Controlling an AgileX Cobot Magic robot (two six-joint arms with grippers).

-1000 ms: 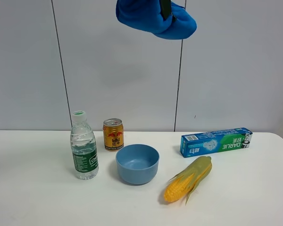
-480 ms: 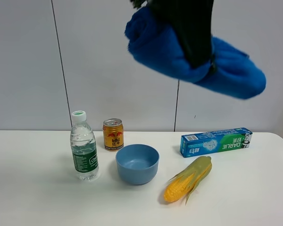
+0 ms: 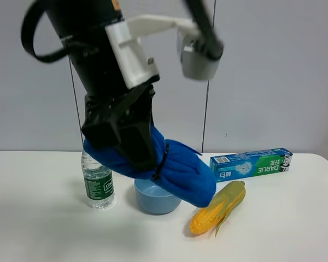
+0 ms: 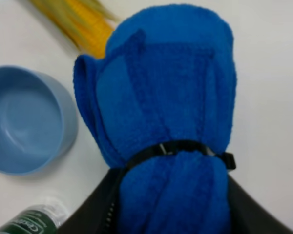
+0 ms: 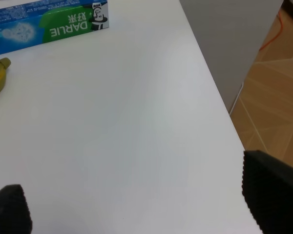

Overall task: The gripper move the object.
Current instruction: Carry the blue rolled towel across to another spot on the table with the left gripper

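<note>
Blue fleece cloth (image 3: 180, 172) swaddles our left gripper (image 4: 168, 112), grip unreadable, half-covering the light-blue plastic bowl (image 3: 153, 203) from close above. Only the wrist view shows our right gripper (image 5: 141, 200), spread wide.

Exterior high: frontal, angled down over the white tabletop (image 3: 295, 229). Left wrist: close above the pale blue plastic bowl (image 4: 24, 122). Right wrist: down at the table's edge; green-and-blue toothpaste carton (image 5: 44, 24) shared with exterior.
</note>
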